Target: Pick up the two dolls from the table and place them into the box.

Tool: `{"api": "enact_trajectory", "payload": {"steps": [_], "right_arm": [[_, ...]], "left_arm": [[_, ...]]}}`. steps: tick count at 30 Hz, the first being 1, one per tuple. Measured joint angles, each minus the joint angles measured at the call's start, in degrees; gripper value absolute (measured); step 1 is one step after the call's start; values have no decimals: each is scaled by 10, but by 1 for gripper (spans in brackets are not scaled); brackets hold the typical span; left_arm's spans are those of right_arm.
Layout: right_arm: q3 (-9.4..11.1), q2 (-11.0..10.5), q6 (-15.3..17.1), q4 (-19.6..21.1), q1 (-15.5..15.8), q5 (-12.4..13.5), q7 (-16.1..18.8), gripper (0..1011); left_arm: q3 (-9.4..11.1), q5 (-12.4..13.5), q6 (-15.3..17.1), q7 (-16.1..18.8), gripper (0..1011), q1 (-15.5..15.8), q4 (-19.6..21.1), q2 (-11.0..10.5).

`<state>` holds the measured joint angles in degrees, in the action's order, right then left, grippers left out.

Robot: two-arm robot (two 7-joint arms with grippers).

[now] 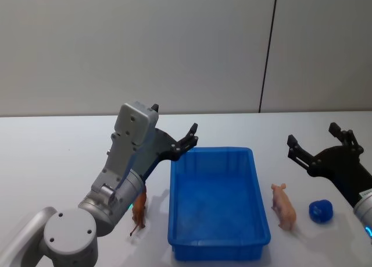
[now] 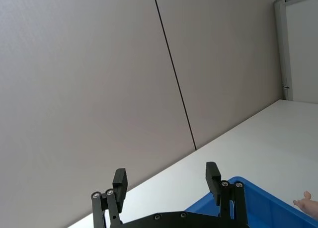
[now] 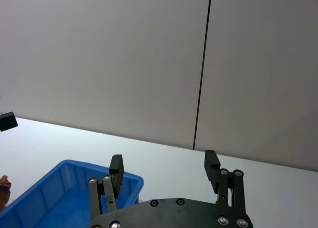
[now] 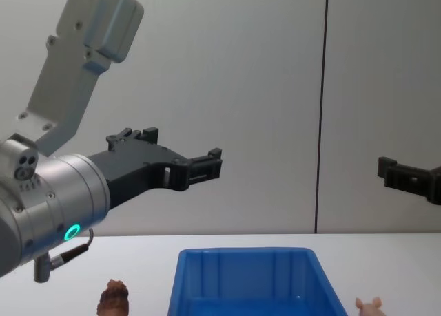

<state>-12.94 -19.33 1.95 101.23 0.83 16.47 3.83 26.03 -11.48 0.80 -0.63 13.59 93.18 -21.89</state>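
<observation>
The blue box stands on the white table in front of me, with nothing in it. The reddish-brown doll stands just left of the box, partly hidden by my left arm. The pale pink doll stands just right of it. My left gripper hangs open and holds nothing, raised above the box's far left corner. My right gripper is open too, held above the table behind the pink doll. In the chest view both dolls sit low, beside the box.
A small blue round object lies on the table right of the pink doll, under my right arm. A grey wall with a dark vertical seam rises behind the table.
</observation>
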Motion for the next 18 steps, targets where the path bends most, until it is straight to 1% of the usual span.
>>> {"api": "enact_trajectory", "payload": {"steps": [18], "right_arm": [[0,0,0,0,0,0,0,1001]], "left_arm": [[0,0,0,0,1001,0,0,0]]}}
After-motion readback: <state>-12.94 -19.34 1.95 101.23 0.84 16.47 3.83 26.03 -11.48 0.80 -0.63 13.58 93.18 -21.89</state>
